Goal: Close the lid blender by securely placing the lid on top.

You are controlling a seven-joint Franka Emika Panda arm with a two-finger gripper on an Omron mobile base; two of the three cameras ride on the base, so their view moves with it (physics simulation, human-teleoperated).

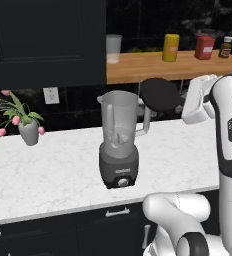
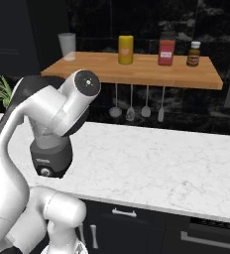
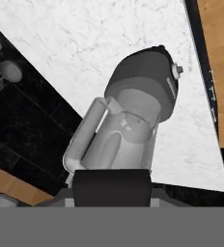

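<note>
The blender [image 1: 119,145] stands on the white marble counter [image 1: 48,170], a translucent grey jar with its handle to the right, on a dark base with a round knob. Its mouth is uncovered. The black round lid [image 1: 160,95] hangs in the air just right of the jar's rim and slightly above it, tilted, with my gripper [image 1: 180,103] shut on its right edge. In the hand view I look down on the jar [image 3: 119,140] and its base [image 3: 147,87], and the lid [image 3: 111,185] shows as a dark slab at the bottom. My arm hides most of the blender [image 2: 50,158] in the right base view.
A vase of pink tulips [image 1: 29,132] stands on the counter at the left. Above, a wooden shelf [image 1: 153,67] carries a clear tumbler [image 1: 113,48], a yellow bottle [image 1: 171,47], a red container [image 1: 204,48] and a brown jar [image 1: 226,47]. Utensils [image 2: 131,111] hang beneath it.
</note>
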